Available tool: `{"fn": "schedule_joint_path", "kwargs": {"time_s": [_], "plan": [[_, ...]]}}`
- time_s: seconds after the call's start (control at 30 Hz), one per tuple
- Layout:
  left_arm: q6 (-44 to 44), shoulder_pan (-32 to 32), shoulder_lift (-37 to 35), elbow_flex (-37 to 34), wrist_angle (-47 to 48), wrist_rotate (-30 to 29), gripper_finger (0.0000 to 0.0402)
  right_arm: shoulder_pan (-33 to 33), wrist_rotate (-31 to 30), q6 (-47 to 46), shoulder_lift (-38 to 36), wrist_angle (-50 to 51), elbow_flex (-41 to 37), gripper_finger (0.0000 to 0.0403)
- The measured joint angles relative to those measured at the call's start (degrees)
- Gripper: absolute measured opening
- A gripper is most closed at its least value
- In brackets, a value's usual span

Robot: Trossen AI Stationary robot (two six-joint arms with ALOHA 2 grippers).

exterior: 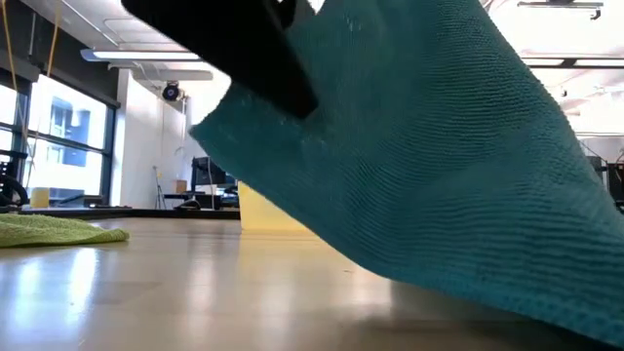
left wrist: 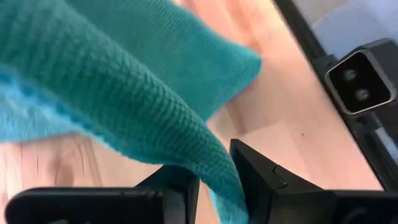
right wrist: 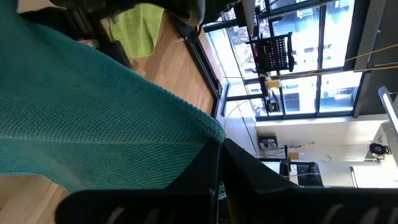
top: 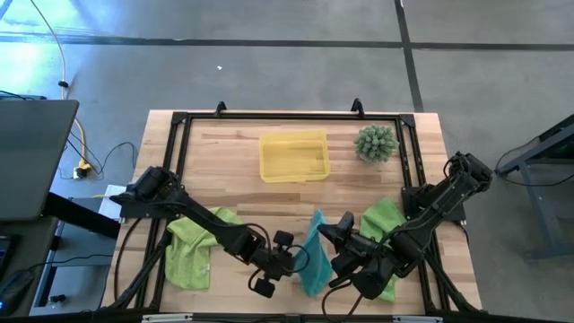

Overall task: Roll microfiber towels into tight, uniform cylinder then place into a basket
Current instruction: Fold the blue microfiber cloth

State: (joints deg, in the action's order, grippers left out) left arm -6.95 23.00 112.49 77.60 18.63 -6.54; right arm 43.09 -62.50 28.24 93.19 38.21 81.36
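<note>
The teal towel [top: 313,257] is held up near the table's front edge between my two grippers, and it fills the low view [exterior: 429,166]. My left gripper [top: 292,260] is closing on its left side, my right gripper [top: 326,246] is shut on its right side. One lime-green towel [top: 191,251] lies flat at the front left. Another [top: 384,226] lies under my right arm. The yellow tray [top: 293,156] stands at the far middle with nothing in it. My left gripper has a bunched fold of the teal towel [left wrist: 225,184] between its two fingers, coming down at a slant from the table's left. The cloth rises away from the fingers, raised off the wood. My right gripper pinches the teal towel's edge by a corner [right wrist: 210,144] between its two fingers, coming from the table's right. The cloth spreads away from the fingers, and its lower part [exterior: 487,292] sags down close to the tabletop.
A spiky green ball-shaped plant [top: 375,144] stands to the right of the tray. A black frame [top: 184,126] runs round the tabletop. Bare wood lies between the tray and the grippers.
</note>
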Motion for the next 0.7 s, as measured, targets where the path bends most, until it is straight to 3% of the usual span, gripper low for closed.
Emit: {"fn": "schedule_joint_path", "kwargs": {"time_s": [0.23, 0.4, 0.7], "plan": [[-5.79, 1.13, 0.00, 0.00, 4.67, -2.99, 0.0076, 0.00, 0.04, -2.82, -0.01, 0.78, 0.00, 0.0000], [-9.42, 1.79, 0.00, 0.00, 3.71, -9.25, 0.0071, 0.00, 0.52, -2.90, -0.02, 1.43, 0.00, 0.0000], [-16.64, 1.87, -0.02, 0.00, 4.37, -12.72, 0.0004, 0.00, 0.55, -7.08, -0.02, 1.65, 0.00, 0.0000]]}}
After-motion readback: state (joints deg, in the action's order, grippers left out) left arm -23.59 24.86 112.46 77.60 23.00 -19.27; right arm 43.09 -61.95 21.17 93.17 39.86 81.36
